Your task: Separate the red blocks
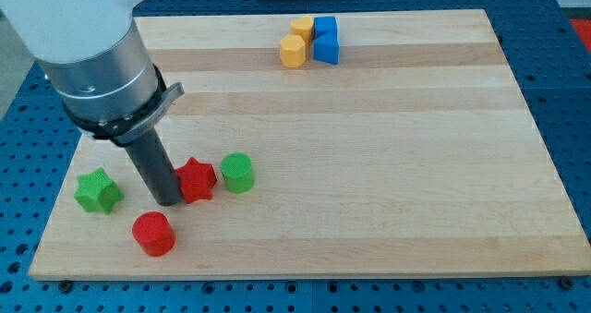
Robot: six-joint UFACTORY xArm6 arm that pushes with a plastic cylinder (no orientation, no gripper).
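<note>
Wooden bench [388, 165] seen from above, its middle and whole 3 o'clock half bare, giving wide room for sliding. All blocks lie near edges. Toward 12 o'clock, close to the far edge, four blocks cluster: two yellow blocks [297, 42] touching two blue blocks [325, 40]. Toward 8 o'clock, near the left and lower edges, sit the green star block [98, 192], the red cylinder block [153, 234], the red star block [196, 179] and the green cylinder block [237, 173].

The arm carries no hand, only a dark rod, so nothing is held. The tip [167, 202] rests on the bench, touching the red star block at that block's 9 o'clock side. The red cylinder block lies just at the tip's 6 o'clock, apart from the red star. The green cylinder block sits just beside the red star at its 3 o'clock.
</note>
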